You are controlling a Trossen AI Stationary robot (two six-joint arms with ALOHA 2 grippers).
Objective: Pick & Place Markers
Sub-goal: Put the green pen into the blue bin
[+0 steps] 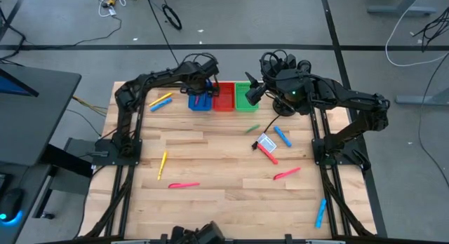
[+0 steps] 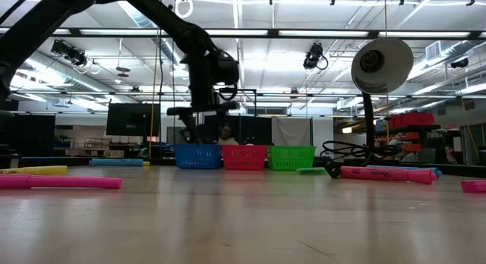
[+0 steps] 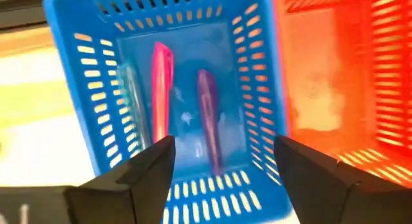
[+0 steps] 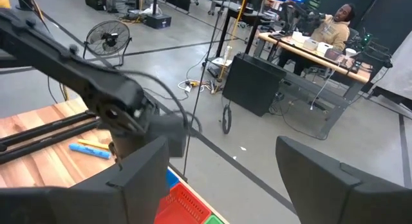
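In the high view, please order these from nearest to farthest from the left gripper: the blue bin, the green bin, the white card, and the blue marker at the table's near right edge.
Measured from the left gripper, hovering open above the blue bin:
1. Blue bin, directly beneath it.
2. Green bin, two bins to the right.
3. White card, mid-table, right of centre.
4. Blue marker, at the near right edge.
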